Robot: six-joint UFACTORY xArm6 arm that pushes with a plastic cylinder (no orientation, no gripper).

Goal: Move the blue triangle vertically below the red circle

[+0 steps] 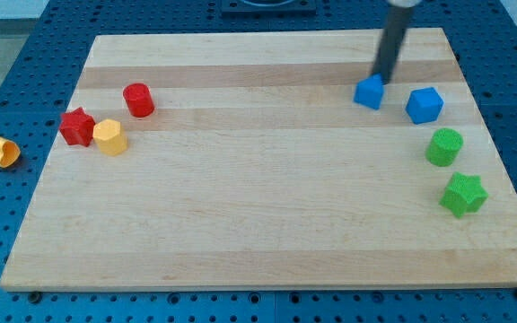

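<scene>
One rod and no fingers on this arm, so there is nothing to open, close or grip; all it can do is shove. My tip [383, 75] sits right at the top edge of the blue triangle [369, 92], touching it or near enough that I cannot tell a gap. From the tip, the blue cube [424, 105] is just off to the view's right and a little lower, with the green cylinder [444, 146] and green star [464, 195] further down that side. The red circle [138, 100] lies well away toward the view's left, and beyond it, lower left, sit the red star [77, 126] and yellow block [109, 136], touching each other. Another yellow piece [0, 151] lies off the table [258, 233] entirely.

The triangle has over half the width of the table to cross. My worry is the contact: from above, a push drives it down the view, not leftward, so the tip probably has to come round to its right side, close to the blue cube, which could get knocked. An off-centre push on a wedge would likely spin it and let it slip off the rod. Near the end, overshooting could bump the yellow block or red star
</scene>
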